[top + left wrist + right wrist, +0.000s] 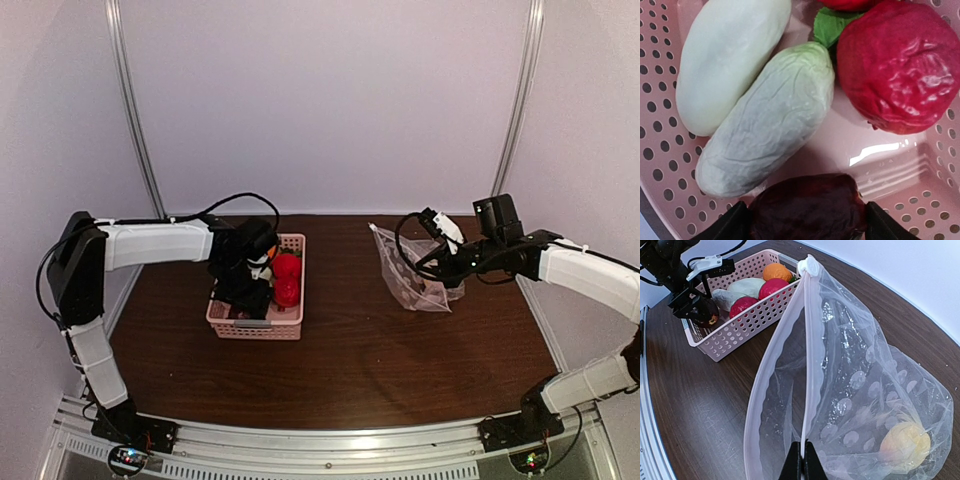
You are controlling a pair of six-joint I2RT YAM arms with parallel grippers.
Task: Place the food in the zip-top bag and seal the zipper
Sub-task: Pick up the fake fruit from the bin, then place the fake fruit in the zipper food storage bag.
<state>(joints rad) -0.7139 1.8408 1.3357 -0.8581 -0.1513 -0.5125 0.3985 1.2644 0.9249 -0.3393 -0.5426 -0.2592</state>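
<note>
My left gripper is down inside the pink basket, shut on a dark red toy piece. Beside it lie a whitish-and-green piece, a pale whitish piece and a bright red piece. My right gripper is shut on the zipper strip of the transparent bag and holds its mouth open toward the basket. A yellow piece lies inside the bag. The top view shows the bag at right and the left gripper in the basket.
The right wrist view shows the basket with an orange piece and red pieces in it. A white slider sits at the bag's top end. The brown table is walled by white panels.
</note>
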